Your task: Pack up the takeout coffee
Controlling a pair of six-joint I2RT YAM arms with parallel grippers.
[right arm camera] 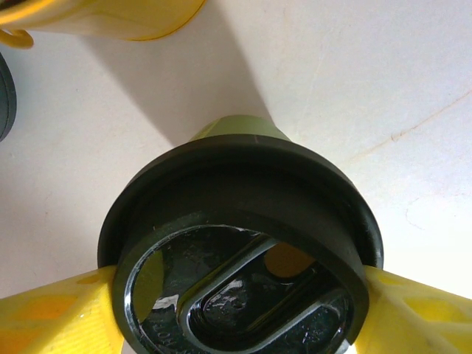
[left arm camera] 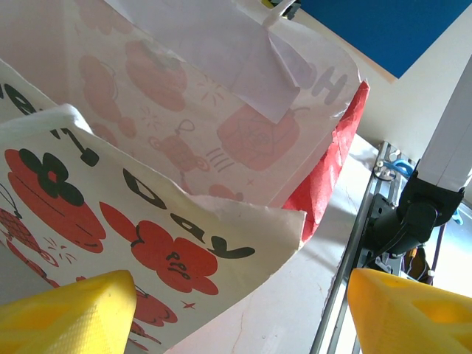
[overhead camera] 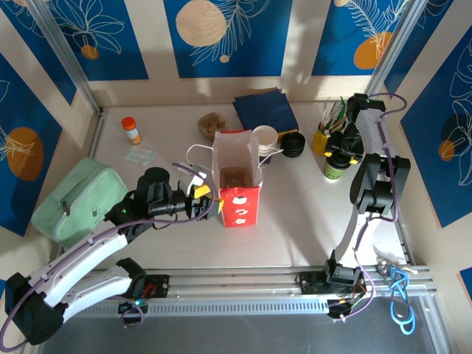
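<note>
From above, the takeout coffee (overhead camera: 335, 167), a greenish paper cup under a black lid, stands upright on the table (overhead camera: 295, 221) at the right. It is just beside a yellow utensil holder (overhead camera: 322, 139) and well apart from the red-and-white paper bag (overhead camera: 237, 195), which stands open in the middle. Something brown lies at the bottom of the bag; what it is I cannot tell. The right gripper (overhead camera: 341, 155) is down at the cup, and the left gripper (overhead camera: 203, 199) sits at the bag's left side, near its white handle. Behind the bag are a stack of lidless white cups (overhead camera: 265, 138) and a stack of black lids (overhead camera: 293, 143). In the left wrist view, the 2 yellow fingers (left arm camera: 66, 313) stand wide apart. The bag's printed wall runs between and beyond them, and nothing is clamped. In the right wrist view, the cup's lid sits close under the camera, with 1 yellow finger (right arm camera: 44, 317) on each side of the lid's upper part. I cannot tell whether the jaws press the lid or merely straddle it. The task looks barely begun, since the cup is neither lifted nor bagged. What remains is to secure the grip, carry the cup across and lower it upright into the bag.
</note>
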